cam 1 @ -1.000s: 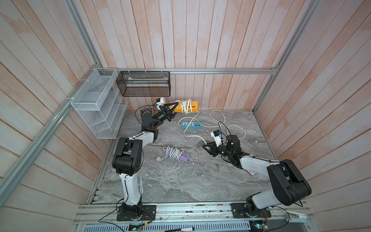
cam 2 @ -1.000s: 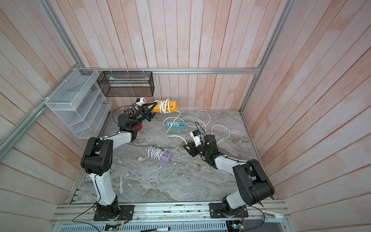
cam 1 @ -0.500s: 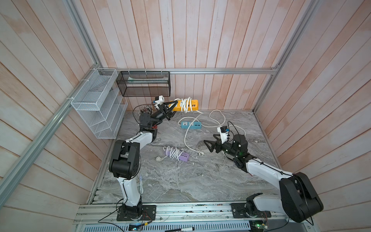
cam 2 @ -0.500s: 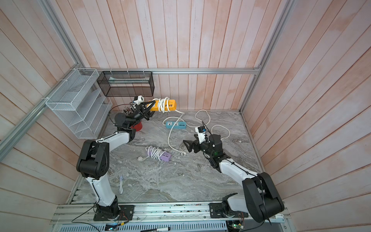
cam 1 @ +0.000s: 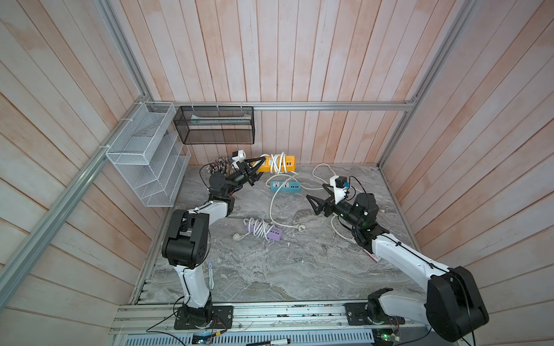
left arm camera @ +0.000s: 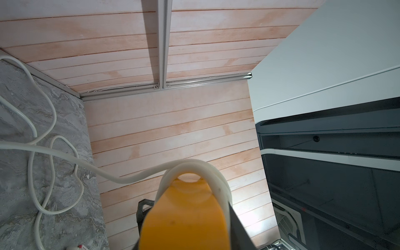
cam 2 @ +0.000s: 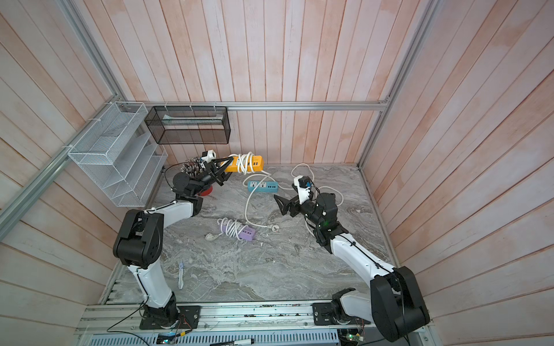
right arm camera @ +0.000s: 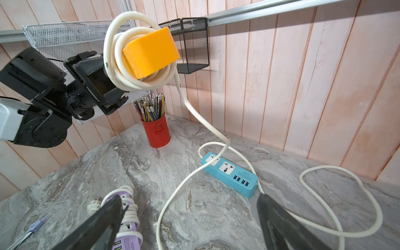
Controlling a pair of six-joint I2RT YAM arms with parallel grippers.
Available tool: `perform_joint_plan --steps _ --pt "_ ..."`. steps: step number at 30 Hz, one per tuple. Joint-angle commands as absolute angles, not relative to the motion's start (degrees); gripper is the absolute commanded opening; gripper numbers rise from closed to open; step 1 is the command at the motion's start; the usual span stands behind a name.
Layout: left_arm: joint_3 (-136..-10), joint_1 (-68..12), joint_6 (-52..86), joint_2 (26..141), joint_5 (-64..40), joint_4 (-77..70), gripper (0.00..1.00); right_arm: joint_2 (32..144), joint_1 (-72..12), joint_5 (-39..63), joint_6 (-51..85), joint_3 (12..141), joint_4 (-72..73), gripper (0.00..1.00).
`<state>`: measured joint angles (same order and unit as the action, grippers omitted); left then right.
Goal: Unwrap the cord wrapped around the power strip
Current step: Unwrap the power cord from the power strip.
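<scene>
Pale pinkish wooden planks (cam 1: 269, 60) line the walls on three sides, framed by aluminium rails (cam 1: 329, 105). The grey marble-patterned floor (cam 1: 269, 269) fills the lower middle of both top views. At the upper left a white wire rack (cam 1: 144, 155) hangs on the side wall, and just beside it a black mesh basket (cam 1: 214, 125) (something pale lies inside). The light is soft and even.

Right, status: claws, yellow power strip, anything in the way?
Left claw shut on yellow power strip, raised. Right claw open. White cord coiled round it, tail over blue power strip.
</scene>
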<state>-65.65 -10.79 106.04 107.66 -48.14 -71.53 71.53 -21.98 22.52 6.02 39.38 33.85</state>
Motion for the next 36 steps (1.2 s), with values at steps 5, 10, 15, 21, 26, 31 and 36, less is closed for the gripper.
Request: perform_joint_plan --steps 5,10,15,21,26,31,36 --pt "-64.98 -11.69 104.51 102.71 -47.67 -72.47 0.00 74.49 -23.03 21.40 -0.27 42.79 39.86 0.99" --pt "-63.40 -12.08 103.76 100.95 -47.46 -70.86 0.00 77.69 -23.71 22.55 -3.44 44.10 43.58 0.99" --pt "-62.08 -12.59 103.45 99.56 -47.46 -69.98 0.00 81.03 -24.60 21.99 -7.40 45.79 46.19 0.99" --pt "-61.86 -13.22 103.37 98.92 -47.22 -69.63 0.00 83.78 -25.17 24.80 -9.26 48.92 45.62 0.93" --pt "-61.87 -14.40 103.60 98.88 -46.95 -69.68 0.00 86.37 -25.62 26.10 -9.84 51.09 45.27 0.87" --pt "-61.52 -15.20 103.71 98.35 -46.74 -69.79 0.00 88.82 -26.41 26.96 -9.84 52.41 45.27 0.84" --pt "-61.13 -15.28 103.72 97.21 -46.62 -69.33 0.00 90.74 -26.72 26.61 -9.59 53.52 45.46 0.77"
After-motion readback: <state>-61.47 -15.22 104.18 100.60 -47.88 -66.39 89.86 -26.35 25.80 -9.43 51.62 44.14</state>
